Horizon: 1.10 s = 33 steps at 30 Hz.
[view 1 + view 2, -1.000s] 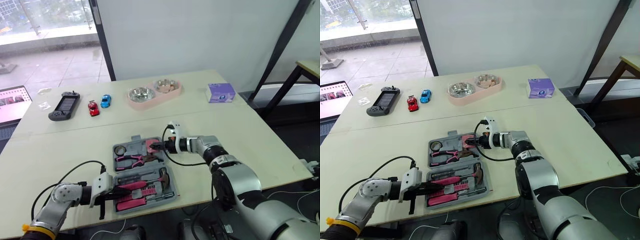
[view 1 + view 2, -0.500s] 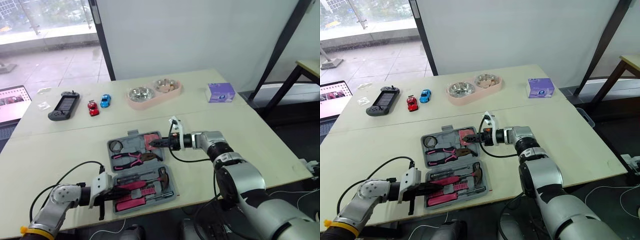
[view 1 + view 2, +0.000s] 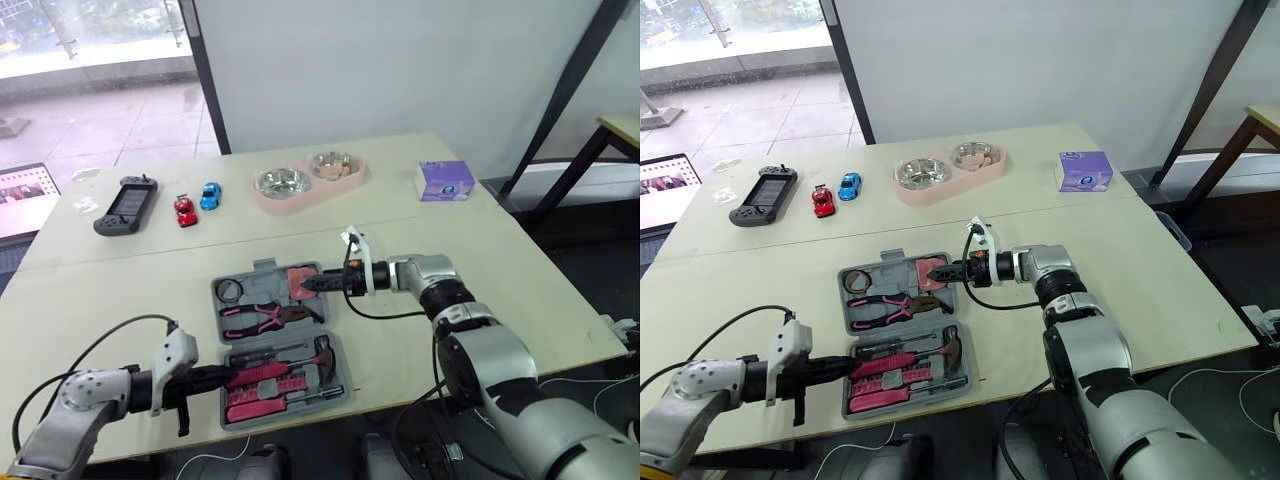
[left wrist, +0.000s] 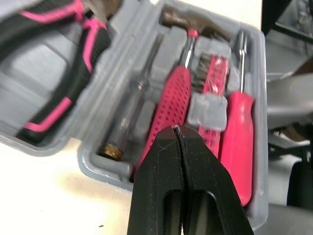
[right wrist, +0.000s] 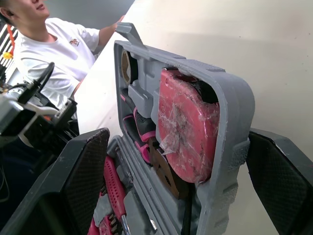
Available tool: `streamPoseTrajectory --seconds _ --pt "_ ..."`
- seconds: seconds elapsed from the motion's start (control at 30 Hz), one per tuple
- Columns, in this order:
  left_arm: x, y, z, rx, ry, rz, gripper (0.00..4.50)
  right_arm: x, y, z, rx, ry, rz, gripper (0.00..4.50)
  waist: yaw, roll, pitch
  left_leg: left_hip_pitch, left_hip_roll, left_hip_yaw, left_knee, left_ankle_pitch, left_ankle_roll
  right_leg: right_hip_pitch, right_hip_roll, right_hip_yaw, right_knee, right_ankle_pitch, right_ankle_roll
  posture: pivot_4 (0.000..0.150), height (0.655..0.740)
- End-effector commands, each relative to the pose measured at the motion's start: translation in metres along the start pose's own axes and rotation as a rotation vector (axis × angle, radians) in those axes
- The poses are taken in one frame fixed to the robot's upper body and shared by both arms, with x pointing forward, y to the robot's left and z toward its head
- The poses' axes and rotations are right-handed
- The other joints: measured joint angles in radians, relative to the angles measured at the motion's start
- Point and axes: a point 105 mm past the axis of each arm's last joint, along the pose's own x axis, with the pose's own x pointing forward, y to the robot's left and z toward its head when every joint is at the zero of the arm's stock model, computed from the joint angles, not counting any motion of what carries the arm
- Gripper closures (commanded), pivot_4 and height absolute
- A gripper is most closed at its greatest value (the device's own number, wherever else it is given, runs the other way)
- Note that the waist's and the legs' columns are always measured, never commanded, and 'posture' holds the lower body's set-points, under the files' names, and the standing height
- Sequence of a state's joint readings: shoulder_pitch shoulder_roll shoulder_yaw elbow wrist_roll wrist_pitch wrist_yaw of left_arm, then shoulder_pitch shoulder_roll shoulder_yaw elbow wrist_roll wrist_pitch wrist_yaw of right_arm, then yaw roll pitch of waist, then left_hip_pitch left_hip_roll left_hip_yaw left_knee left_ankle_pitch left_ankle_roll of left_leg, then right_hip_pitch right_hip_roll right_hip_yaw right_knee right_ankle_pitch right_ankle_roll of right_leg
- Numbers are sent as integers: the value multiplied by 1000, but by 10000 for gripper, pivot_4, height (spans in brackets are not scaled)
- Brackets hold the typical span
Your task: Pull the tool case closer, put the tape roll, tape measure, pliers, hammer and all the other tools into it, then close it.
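The right gripper [image 3: 312,284] is spread wide and grasps nothing. Its fingers straddle the grey wall of the case [image 5: 230,122] at about 2 o'clock (taking the case's middle as the dial, 12 pointing away from the robot). Whether either pad touches the wall, I cannot tell.

The left gripper [image 3: 228,376] is clenched with nothing between its fingers. Its tip is at the case's rim at about 8 o'clock, pointing inward over the hammer [image 4: 171,98].

The case lies open and flat on the table [image 3: 520,270], close to the near edge, and both halves are filled. In the far half the tape roll [image 3: 232,291] sits at 11 o'clock and the tape measure [image 5: 186,132] at 1 o'clock, just beside the right gripper. The pliers [image 3: 255,318] lie below those two. The near half holds the hammer with a screwdriver [image 4: 237,132] alongside it.

Well apart from the case, the bowls [image 3: 305,180] stand at 12 o'clock and a purple box [image 3: 445,182] at 2 o'clock. A console [image 3: 125,208] and two toy cars [image 3: 197,206] lie at 10 to 11 o'clock.

The right wrist view shows a person [image 5: 54,54] in a white shirt beyond the case.
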State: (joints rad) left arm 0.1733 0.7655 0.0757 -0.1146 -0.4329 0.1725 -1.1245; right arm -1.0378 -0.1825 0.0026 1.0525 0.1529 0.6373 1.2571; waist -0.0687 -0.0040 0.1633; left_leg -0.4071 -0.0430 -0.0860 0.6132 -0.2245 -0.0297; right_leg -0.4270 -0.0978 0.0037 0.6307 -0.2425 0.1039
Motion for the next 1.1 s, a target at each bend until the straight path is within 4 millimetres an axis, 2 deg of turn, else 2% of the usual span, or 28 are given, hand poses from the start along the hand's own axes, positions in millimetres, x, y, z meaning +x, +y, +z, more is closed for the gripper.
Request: streamPoseTrajectory --seconds 0.03,0.17,0.3,0.37,0.5,0.57,0.67,0.77,0.87,0.97,1.1 --pt "-25 0 18 -75 -66 28 45000 -2 13 11 -57 -9 67 1151 0 0 0 0 0 0 0 0 0 0 0 0 0 0 0 1500 7233" --pt "-56 -1 17 -207 -103 73 45000 -9 22 8 -99 22 105 1151 1 0 1 0 1 0 0 0 0 0 0 0 0 0 0 1500 7233" --pt "-70 -1 15 -241 -110 116 45000 -22 39 1 -162 57 130 1151 8 0 1 -1 0 0 0 0 0 0 0 -1 -1 -1 -2 1500 7233" --pt "-75 -1 16 -250 -121 137 45000 -38 60 -9 -219 84 159 1151 17 0 1 -1 0 0 0 0 0 0 -1 -1 -1 -2 -3 1500 7233" --pt "-81 -2 17 -254 -125 167 45000 -77 128 -27 -294 113 272 1151 46 -1 3 -3 0 -1 0 -1 -1 0 -5 -2 -3 -3 -3 1500 7233" --pt "-83 -4 17 -261 -129 169 45000 -88 141 -29 -327 116 256 1151 49 -3 5 -3 0 0 1 -1 -2 0 -5 -2 -4 -3 -4 1500 7233" --pt "-87 -5 19 -269 -133 163 45000 -105 156 -10 -353 35 225 1151 49 -7 6 -1 3 3 2 -2 -3 0 -6 -4 -4 -4 -6 1500 7233" --pt "-92 -4 26 -265 -147 155 45000 -116 155 8 -445 -60 114 1151 54 -8 7 -2 4 3 2 -3 -4 0 -8 -8 -7 -2 -9 1500 7233" --pt "-99 -1 39 -230 -165 159 45000 -125 144 11 -548 -98 -17 1151 60 -10 7 -3 5 3 1 -2 -4 0 -7 -9 -10 -2 -9 1500 7233" --pt "-111 2 51 -149 -143 199 45000 -141 114 -9 -709 -19 -200 1151 66 -11 7 -5 4 4 0 -3 -4 0 -6 -10 -15 -2 -9 1500 7233" --pt "-121 5 58 -90 -128 252 45000 -152 91 -33 -832 75 -291 1151 68 -11 7 -5 3 10 2 -5 -3 1 -7 -7 -17 -1 -8 1500 7233"
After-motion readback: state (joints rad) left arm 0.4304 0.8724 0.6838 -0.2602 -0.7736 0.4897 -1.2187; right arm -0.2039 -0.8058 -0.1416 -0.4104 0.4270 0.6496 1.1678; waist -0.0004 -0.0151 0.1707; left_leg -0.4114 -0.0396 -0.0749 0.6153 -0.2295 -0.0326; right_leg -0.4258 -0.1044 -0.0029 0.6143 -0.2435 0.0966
